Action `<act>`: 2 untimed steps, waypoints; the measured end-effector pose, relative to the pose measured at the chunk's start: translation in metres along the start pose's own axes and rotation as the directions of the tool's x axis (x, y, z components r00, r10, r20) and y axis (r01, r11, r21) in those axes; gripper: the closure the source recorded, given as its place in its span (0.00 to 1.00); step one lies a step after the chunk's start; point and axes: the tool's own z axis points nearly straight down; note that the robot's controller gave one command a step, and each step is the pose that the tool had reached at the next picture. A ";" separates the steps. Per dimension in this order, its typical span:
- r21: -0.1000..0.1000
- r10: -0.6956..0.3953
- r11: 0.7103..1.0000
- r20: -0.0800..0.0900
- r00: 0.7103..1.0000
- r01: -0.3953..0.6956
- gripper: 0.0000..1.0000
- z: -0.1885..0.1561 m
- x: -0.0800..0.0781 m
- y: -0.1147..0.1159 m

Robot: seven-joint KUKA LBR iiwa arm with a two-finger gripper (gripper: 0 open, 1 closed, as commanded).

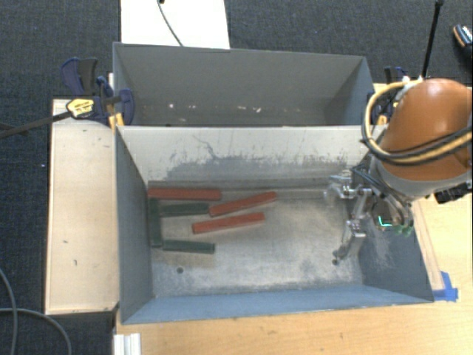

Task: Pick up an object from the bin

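My gripper (341, 256) hangs low over the bin floor at the right side, its thin fingers pointing down with nothing between them. A red bar (228, 223) and a second red bar (242, 203) lie slanted in the middle of the floor, well to the left of the gripper. A third red bar (184, 194) lies along the back wall at the left.
Dark green bars lie at the left: one short (188, 247) near the front, one upright along the left wall (155, 224), one under the red bars (182, 208). The arm's orange cover and cables sit over the bin's right rim.
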 end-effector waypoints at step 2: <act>-0.003 -0.014 1.000 0.002 1.000 0.014 0.00 0.119 -0.087 0.097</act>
